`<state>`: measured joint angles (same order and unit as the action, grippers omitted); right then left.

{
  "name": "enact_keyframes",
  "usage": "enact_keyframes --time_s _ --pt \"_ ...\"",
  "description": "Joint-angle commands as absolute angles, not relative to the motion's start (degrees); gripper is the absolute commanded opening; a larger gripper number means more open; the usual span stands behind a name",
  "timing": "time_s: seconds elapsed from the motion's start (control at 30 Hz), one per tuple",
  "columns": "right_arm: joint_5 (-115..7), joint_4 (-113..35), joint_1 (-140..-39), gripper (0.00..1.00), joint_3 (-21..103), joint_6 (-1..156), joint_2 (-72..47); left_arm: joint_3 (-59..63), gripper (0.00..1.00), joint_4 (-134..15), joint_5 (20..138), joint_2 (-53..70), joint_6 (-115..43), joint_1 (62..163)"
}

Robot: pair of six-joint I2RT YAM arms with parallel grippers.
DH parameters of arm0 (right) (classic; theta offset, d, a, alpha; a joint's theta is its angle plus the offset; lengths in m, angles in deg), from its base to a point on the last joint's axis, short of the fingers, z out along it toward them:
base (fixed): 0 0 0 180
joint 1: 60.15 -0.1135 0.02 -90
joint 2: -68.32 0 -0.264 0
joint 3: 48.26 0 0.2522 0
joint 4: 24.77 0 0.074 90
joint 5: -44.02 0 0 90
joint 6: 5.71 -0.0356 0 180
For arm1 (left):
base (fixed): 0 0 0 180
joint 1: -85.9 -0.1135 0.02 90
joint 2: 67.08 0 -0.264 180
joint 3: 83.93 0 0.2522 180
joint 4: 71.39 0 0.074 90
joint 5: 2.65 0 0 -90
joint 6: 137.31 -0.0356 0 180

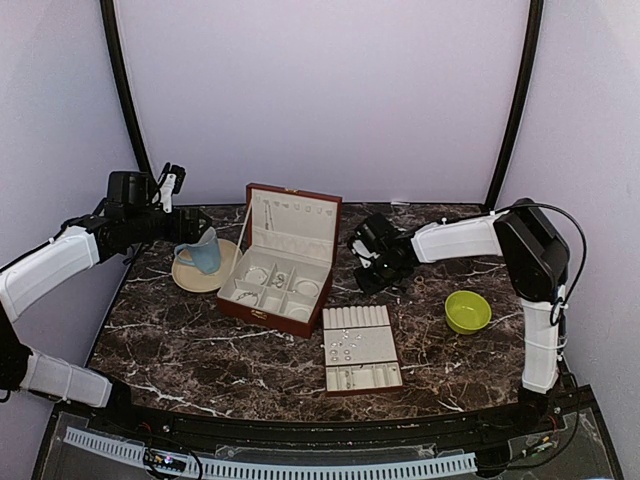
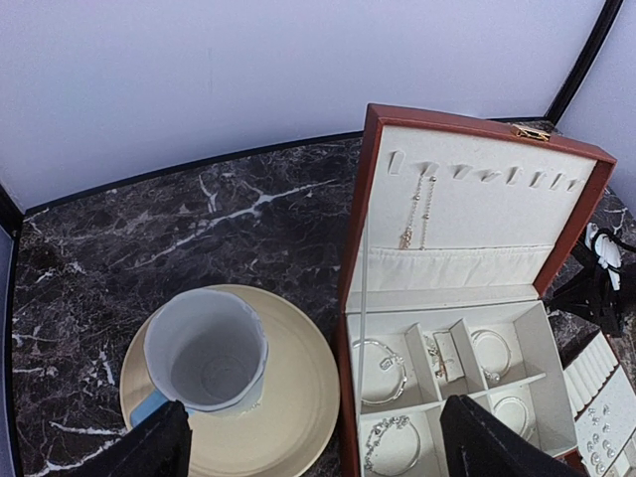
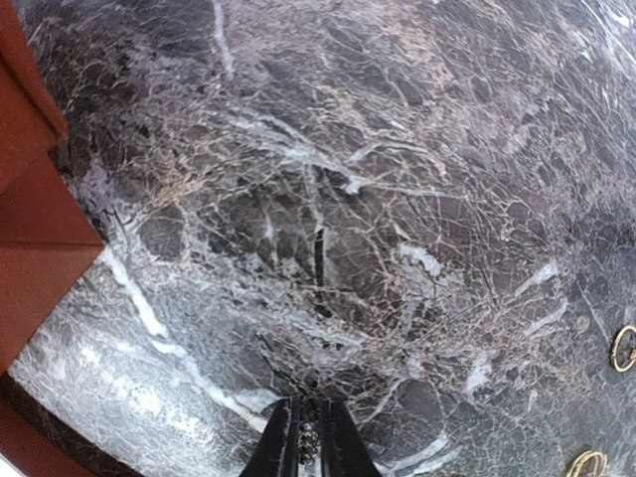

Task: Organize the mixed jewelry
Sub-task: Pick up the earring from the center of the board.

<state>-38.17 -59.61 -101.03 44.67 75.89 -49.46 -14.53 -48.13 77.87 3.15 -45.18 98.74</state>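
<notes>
Detail overhead is coarse: the right gripper [image 1: 368,278] sits low beside the box [image 1: 262,312], jaws unreadable; studs [image 1: 346,350] dot the tray [image 1: 385,343]. Left wrist: left gripper [image 2: 316,409] spread wide, empty, cropped at the frame's bottom, near the blue cup on the plate. Right wrist: fingers [image 3: 283,442] almost together, any pinched piece indistinct; two rings [image 3: 624,348] lie on the table [image 3: 397,149].

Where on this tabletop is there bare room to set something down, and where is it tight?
Widest bare patch: front-left dark marble tabletop, bordered by the cream plate, the reddish-brown compartment box and the cream slotted ring tray. Smaller one between that tray and the lime-green bowl. Crowded: between box and right gripper.
</notes>
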Motion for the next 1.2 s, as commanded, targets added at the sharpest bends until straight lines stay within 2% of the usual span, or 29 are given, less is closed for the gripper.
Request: enact_keyframes --time_s 0.0,0.47,0.6,0.77,0.9,1.17 --pt "-37.3 -58.0 -101.4 0.08 45.9 75.7 -50.3 -14.9 0.90 -48.8 77.3 1.3 -45.5 98.4" --pt "-36.4 -57.3 -101.4 0.02 44.8 74.3 -47.7 -15.6 0.87 -50.6 74.9 -0.2 -44.1 98.7" --pt "-36.7 -56.6 -101.3 0.01 43.7 73.5 -45.4 -17.0 0.87 -53.7 78.0 -2.0 -40.7 103.4" --pt "-38.2 -55.2 -101.3 0.00 41.9 72.8 -43.0 -18.8 0.86 -58.2 82.5 -0.5 -34.5 113.9" --pt "-39.8 -54.3 -101.3 0.00 40.7 71.8 -41.7 -21.3 0.84 -68.9 82.3 4.6 -27.1 119.8" --pt "-43.0 -51.9 -102.2 0.00 36.9 69.2 -37.2 -17.7 0.80 -79.3 78.8 24.9 -15.8 129.6"
